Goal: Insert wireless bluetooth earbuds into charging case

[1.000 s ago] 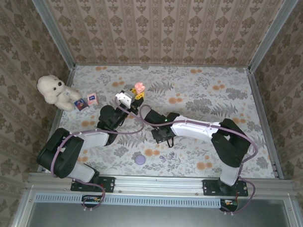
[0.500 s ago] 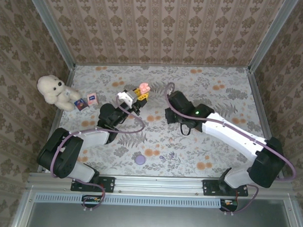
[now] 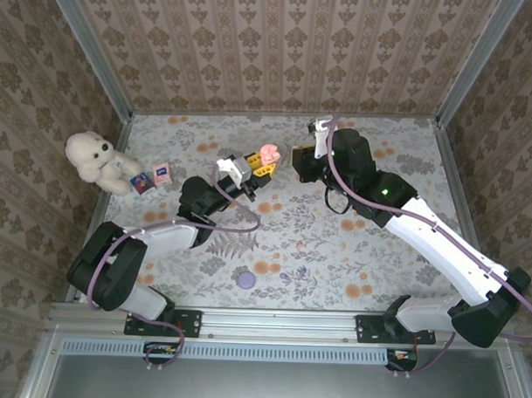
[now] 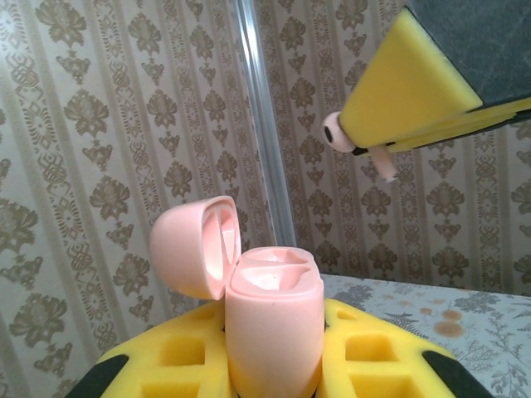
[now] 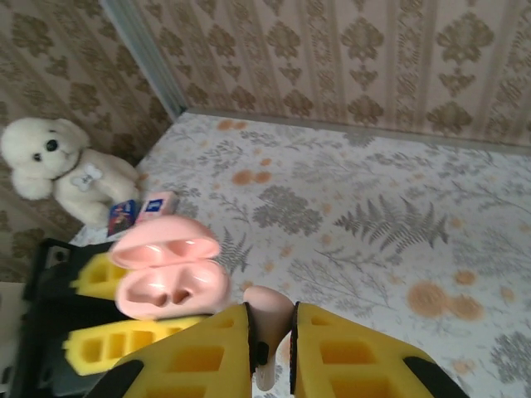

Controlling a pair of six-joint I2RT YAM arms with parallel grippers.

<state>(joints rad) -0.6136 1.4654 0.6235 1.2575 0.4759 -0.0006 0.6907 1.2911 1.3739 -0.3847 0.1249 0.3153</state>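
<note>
A pink charging case (image 4: 274, 319) stands upright with its lid (image 4: 192, 247) swung open to the left, and my left gripper (image 4: 274, 361) is shut on its body. From above, the case (image 3: 269, 154) is held over the far middle of the table by the left gripper (image 3: 255, 169). My right gripper (image 5: 272, 332) is shut on a pink earbud (image 5: 270, 319), stem pointing down. In the right wrist view the open case (image 5: 170, 278) lies just left of the earbud, its two sockets showing. The earbud (image 4: 333, 131) hangs above and right of the case. The right gripper (image 3: 301, 159) is close beside it.
A white teddy bear (image 3: 94, 158) sits at the far left with two small cards (image 3: 151, 177) beside it. A purple disc (image 3: 246, 278) lies near the front edge. Patterned walls and metal corner posts (image 3: 94, 58) enclose the floral table (image 3: 369, 255).
My right arm has swung from the near middle of the table out to the far side, bringing the earbud beside the case. The left gripper has shifted the case a little to the right.
</note>
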